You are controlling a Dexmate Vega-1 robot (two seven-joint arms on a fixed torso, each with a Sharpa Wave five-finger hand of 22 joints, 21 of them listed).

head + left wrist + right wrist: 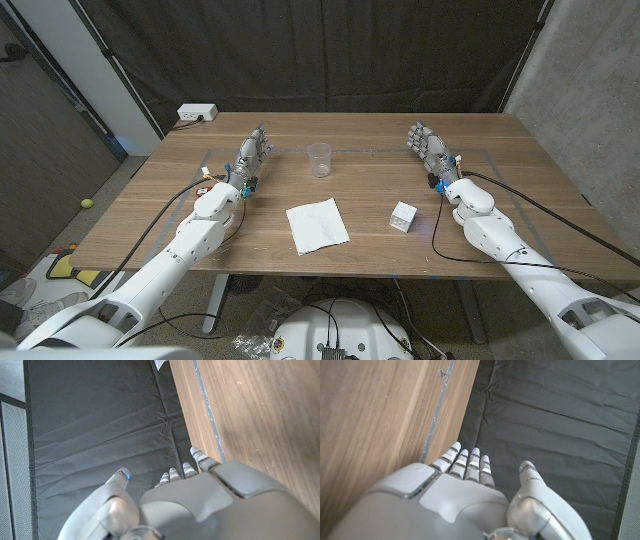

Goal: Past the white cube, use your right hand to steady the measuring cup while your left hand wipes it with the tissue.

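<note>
measuring cup (320,159), clear and upright, stands on the far middle of the wooden table (520,160), between the two hands and apart from both. fingers (198,458) of the left hand (251,158) reach straight out, close side by side with the thumb set apart, and hold nothing; in the left wrist view they point toward the black curtain (100,420) past the table's edge. fingers (470,462) of the right hand (428,149) are likewise straight and close together, thumb apart, with nothing in them. both hands stand on edge near the far side of the table, the left one just left of the cup, the right one well to its right. nearer the robot, the tissue (317,224) lies spread on the wood, a little crumpled, in the middle. white cube (403,216) sits to the right of the tissue, near it but not touching, and in front of the right hand. grey tape lines run along the far part of the table by both hands. a white power strip (197,113) rests at the far left corner.
</note>
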